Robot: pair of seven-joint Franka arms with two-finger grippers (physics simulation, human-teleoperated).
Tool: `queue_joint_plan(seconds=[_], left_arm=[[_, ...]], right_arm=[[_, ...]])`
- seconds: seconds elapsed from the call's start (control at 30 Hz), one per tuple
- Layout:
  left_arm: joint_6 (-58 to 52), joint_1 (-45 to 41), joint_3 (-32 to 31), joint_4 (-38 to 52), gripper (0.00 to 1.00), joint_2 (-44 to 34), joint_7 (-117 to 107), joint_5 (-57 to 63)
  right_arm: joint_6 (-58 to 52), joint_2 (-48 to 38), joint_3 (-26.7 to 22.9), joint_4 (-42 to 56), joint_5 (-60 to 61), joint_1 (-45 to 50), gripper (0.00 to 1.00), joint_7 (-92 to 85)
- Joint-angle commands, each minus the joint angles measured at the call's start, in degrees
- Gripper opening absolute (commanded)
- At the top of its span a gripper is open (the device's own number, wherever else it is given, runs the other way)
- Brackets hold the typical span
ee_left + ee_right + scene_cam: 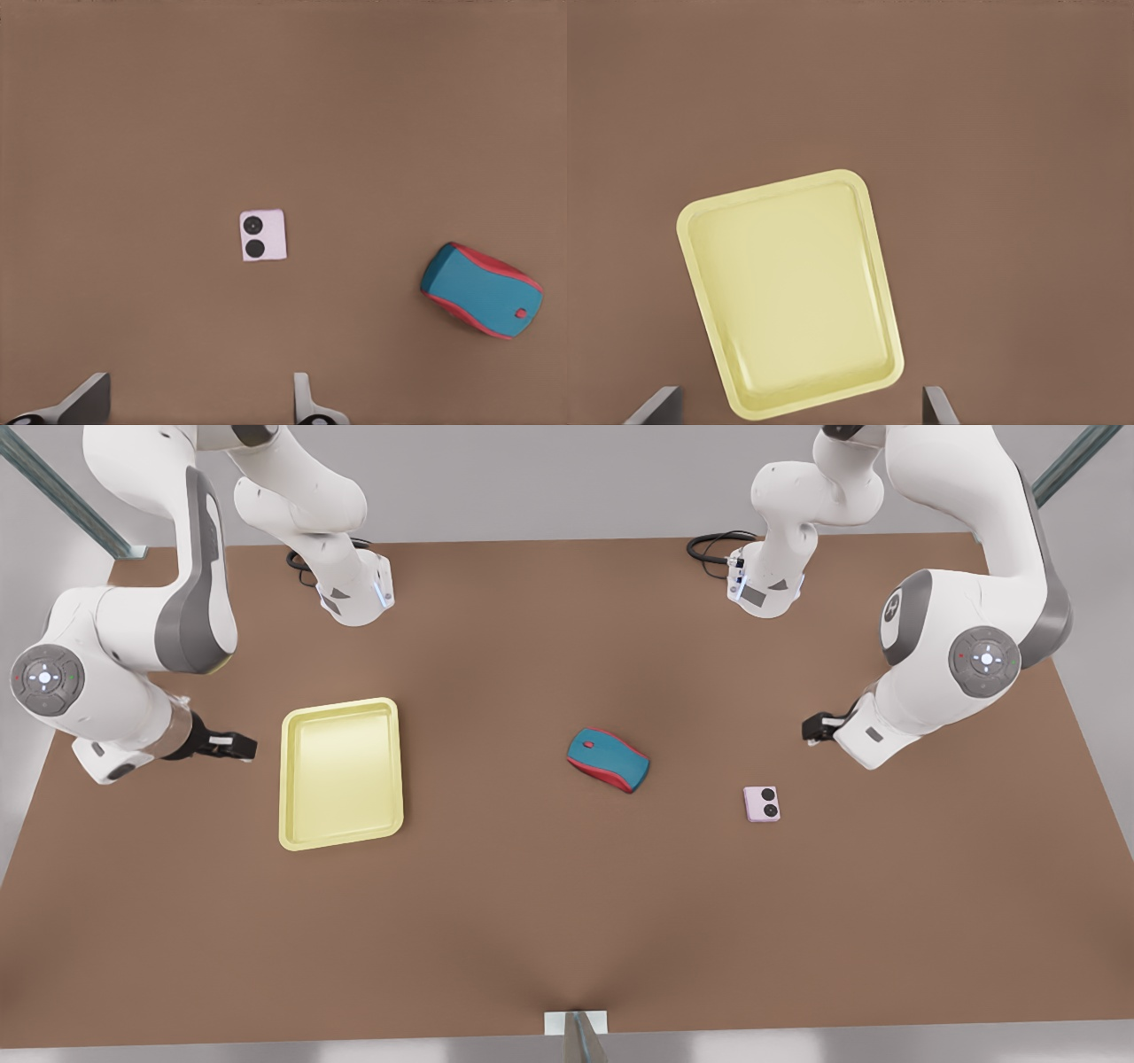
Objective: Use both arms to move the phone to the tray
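On the front view's left, right gripper [241, 746] hovering just beside the tray [341, 772], off its long side toward the table [532, 921] edge, fingers spread wide with nothing between them; in the right wrist view, fingertips [656, 403] standing apart above bare brown top, with the tray [793, 292] lying empty and slightly turned beyond them. Right arm [133, 664] bent low from its base at the far edge, elbow out past the table's side, wrist pointing inward toward the tray. Further right, near the table's middle, a teal-and-red mouse [609, 759], well apart from both hands. Right of that, the phone [762, 803] flat on the table, camera circles up, near but not touching the left gripper [819, 728], which hangs above and to the far side of it. Left gripper released, fingers [306, 403] held wide in the left wrist view, with the phone [263, 235] lying ahead of them and the mouse [483, 290] off to one side. Left arm [966, 638] folded likewise, elbow out at the front view's right, wrist aimed inward.
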Motion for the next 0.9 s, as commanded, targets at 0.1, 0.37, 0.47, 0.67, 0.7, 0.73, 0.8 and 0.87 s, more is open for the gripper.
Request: queue_joint_plan(seconds=[0.1, 0.37, 0.47, 0.67, 0.7, 0.73, 0.8, 0.87], left_arm=[[5.4, 0.0, 0.0, -5.2, 1.00, 5.4, -5.8, 0.2], [47.1, 0.1, -0.1, -28.0, 1.00, 12.7, -5.2, -0.5], [48.0, 0.5, -0.1, -27.9, 1.00, 13.7, -4.6, -3.2], [48.7, 0.5, 0.0, -27.7, 1.00, 15.9, -2.2, -2.8], [48.7, 0.5, 0.0, -27.7, 1.00, 16.7, -2.2, -2.8], [48.7, 0.7, 0.0, -27.7, 1.00, 17.3, -2.2, -2.8], [48.7, 0.9, 0.0, -27.5, 1.00, 17.8, -2.2, -2.8], [49.0, 1.4, 0.0, -26.9, 1.00, 19.0, -2.2, -2.8]], right_arm=[[2.6, 0.2, 0.0, 0.0, -0.1, 0.2, 1.00, 3.6], [2.4, 0.2, 0.0, -0.1, -0.1, 0.2, 1.00, 3.6], [2.6, 0.7, 0.0, 0.0, -0.1, 0.3, 1.00, 3.6], [2.6, 1.0, 0.0, 0.0, -0.1, 0.3, 1.00, 3.7], [2.6, 1.0, 0.0, 0.0, -0.1, 0.3, 1.00, 3.7], [2.6, 1.0, 0.0, 0.0, -0.1, 0.3, 1.00, 3.7], [2.6, 1.0, 0.0, 0.0, -0.1, 0.3, 1.00, 3.7], [2.6, 1.0, 0.0, -0.1, -0.1, 0.2, 1.00, 3.7]])
